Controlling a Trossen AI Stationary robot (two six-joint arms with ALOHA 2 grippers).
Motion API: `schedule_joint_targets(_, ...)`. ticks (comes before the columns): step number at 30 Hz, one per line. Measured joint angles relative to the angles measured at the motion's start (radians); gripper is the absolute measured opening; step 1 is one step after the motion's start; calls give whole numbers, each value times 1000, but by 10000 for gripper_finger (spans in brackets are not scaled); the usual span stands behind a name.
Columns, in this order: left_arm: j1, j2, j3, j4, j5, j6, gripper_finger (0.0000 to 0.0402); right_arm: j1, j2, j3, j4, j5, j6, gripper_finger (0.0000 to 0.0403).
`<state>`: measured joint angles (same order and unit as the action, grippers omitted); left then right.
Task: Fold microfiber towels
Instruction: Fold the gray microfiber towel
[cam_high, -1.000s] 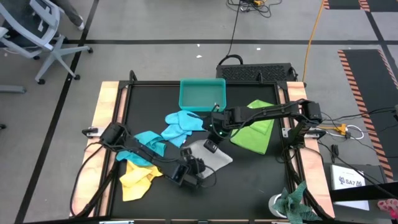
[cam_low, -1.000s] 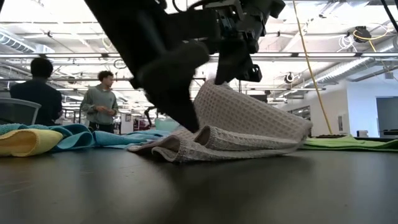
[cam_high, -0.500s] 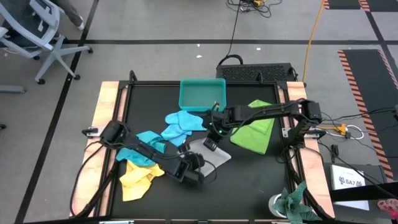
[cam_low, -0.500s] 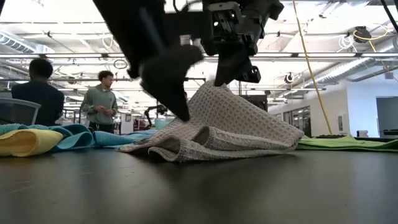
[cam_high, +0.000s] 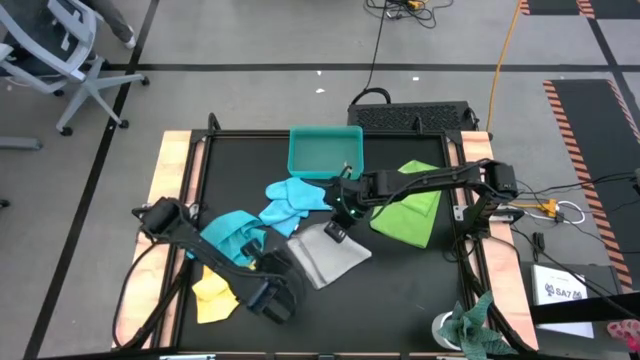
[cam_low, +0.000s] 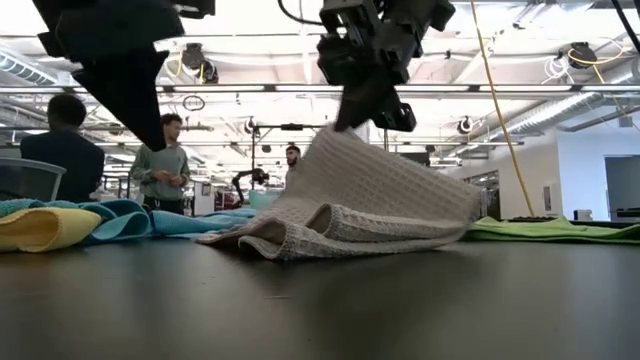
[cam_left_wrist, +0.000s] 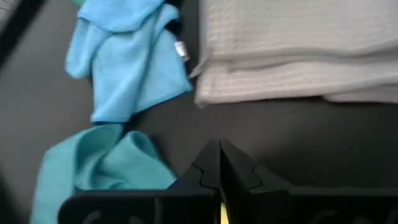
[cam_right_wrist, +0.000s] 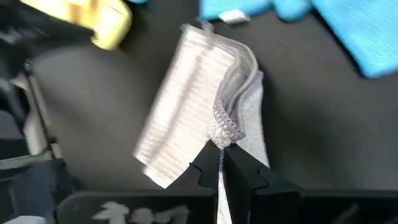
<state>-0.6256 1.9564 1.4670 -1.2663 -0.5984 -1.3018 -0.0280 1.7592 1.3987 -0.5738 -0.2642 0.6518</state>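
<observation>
Biggest change from a second before: the left gripper (cam_high: 268, 300) had lifted and moved off to the left, jaws pressed together on nothing, so in the low view it hung up high at the left instead of sitting right on the cloth. The pale grey towel (cam_high: 325, 255) kept about the same shape, still held up, folded over on itself near the middle of the desk. The right gripper (cam_high: 338, 228) hadn't really moved, jaws pinching the grey towel's raised far edge, which showed up clearly in the right wrist view. Going left to right across the dark desk: the yellow towel (cam_high: 214, 292) partly under the left arm, the turquoise towel (cam_high: 228, 232) just beside it, the light blue towel (cam_high: 296, 198) bunched further back, the teal tray (cam_high: 325, 151) at the back edge, then the lime green towel (cam_high: 409, 213) under the right arm. Off the front-right corner sat a mottled green rag (cam_high: 474, 325). Behind the desk the low view showed a big open room with ceiling pipes and people (cam_low: 162, 165) standing at the left.
</observation>
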Motion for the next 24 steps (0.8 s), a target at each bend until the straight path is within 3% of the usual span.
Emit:
schedule_joint_targets(5, -23, 63, 0, 122, 2, 9, 0, 29, 0, 0, 129, 3, 42, 0)
schedule_joint_targets(11, -37, 74, -1, 85, 33, -42, 0, 80, 21, 1, 241, 90, 84, 0)
schedule_joint_targets(24, -71, 58, -1, 35, 75, -97, 0, 141, 274, 0, 613, 78, 161, 0)
